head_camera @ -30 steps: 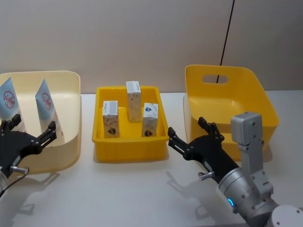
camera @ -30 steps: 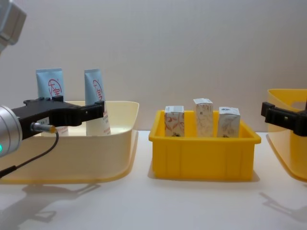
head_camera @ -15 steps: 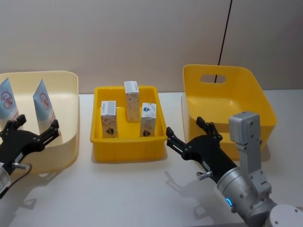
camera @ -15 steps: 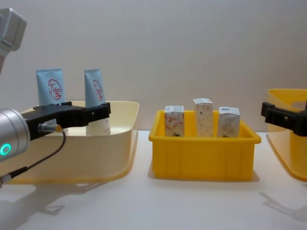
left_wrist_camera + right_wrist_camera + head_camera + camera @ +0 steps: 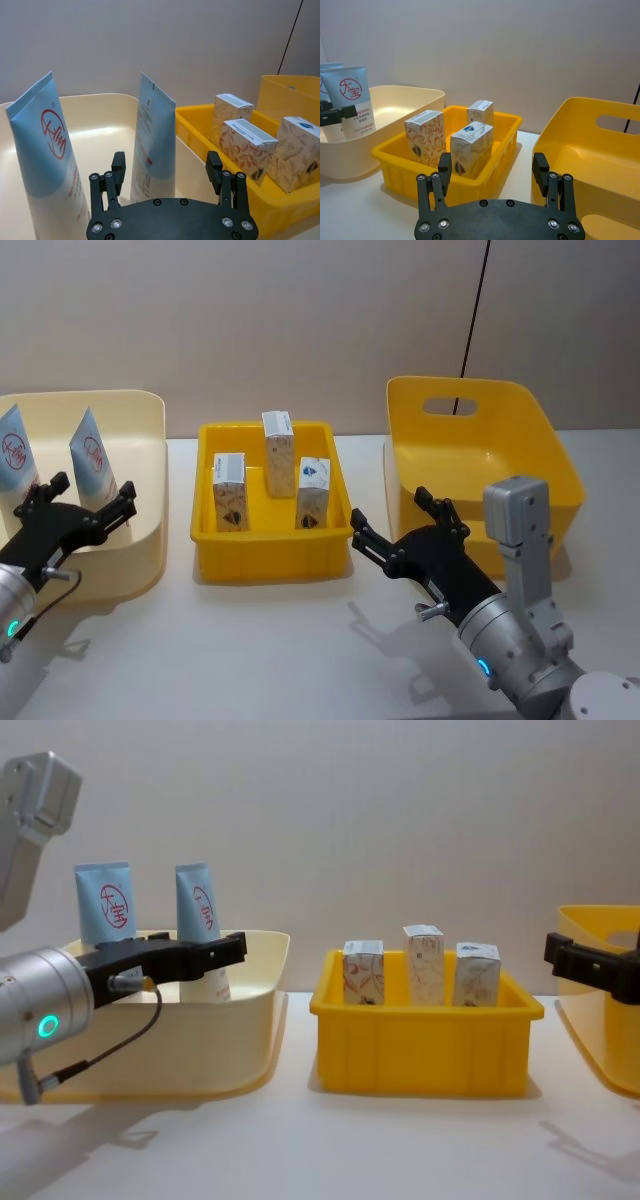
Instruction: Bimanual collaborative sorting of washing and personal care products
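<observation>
Since a second ago the left claw [image 5: 92, 486] has been nudged forward over the cream bin [image 5: 150, 440], closer to the tubes, while the right claw [image 5: 390, 515] has barely been shifted. Left claw's fingers are spread wide, and the nearer tube [image 5: 152, 140] is seen standing upright pretty much in line with the gap between them; whether it's being touched can't be told. The second tube [image 5: 47, 160] is stood just outside the fingers, on the claw's left, in the same bin. Right claw is held wide open too, with nothing gripped, over the table between the yellow tray [image 5: 270, 540] and the deep yellow bin [image 5: 560, 465]. Three white cartons [image 5: 231, 492] are stood upright in the tray, ahead of the right claw and off to its left, and the nearest carton [image 5: 314, 493] is kept just beyond its left fingertip.
</observation>
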Controlling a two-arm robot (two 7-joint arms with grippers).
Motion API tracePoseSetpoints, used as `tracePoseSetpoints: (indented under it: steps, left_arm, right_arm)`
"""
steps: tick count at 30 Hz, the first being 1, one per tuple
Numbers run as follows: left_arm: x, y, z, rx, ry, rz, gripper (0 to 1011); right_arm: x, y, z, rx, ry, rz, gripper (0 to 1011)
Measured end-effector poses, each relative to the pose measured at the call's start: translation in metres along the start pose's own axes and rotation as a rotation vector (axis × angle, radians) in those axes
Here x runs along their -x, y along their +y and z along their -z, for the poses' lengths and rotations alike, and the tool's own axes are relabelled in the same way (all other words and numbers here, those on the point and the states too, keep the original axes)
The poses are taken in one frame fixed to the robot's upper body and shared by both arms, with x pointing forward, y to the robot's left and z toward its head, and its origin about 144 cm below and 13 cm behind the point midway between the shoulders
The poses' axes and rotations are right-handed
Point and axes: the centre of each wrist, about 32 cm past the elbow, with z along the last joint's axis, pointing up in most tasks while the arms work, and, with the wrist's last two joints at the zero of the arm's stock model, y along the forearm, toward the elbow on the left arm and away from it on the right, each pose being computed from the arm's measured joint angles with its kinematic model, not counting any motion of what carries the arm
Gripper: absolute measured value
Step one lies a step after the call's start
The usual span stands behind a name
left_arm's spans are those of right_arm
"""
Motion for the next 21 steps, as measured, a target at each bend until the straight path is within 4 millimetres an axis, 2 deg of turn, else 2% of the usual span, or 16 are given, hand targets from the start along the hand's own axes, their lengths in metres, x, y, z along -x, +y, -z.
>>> tracePoseSetpoints:
  steps: [15, 19, 21]
  left_arm:
    - [0.002, -0.023, 0.002, 0.002, 0.001, 0.000, 997]
    - [0.002, -0.026, 0.003, 0.002, 0.001, 0.001, 932]
    - [0.002, -0.028, 0.003, 0.002, 0.000, 0.000, 859]
  right_arm:
    - [0.000, 0.000, 0.000, 0.000, 0.000, 0.000, 1001]
    - [0.000, 0.000, 0.000, 0.000, 0.000, 0.000, 1001]
    - [0.000, 0.000, 0.000, 0.000, 0.000, 0.000, 1001]
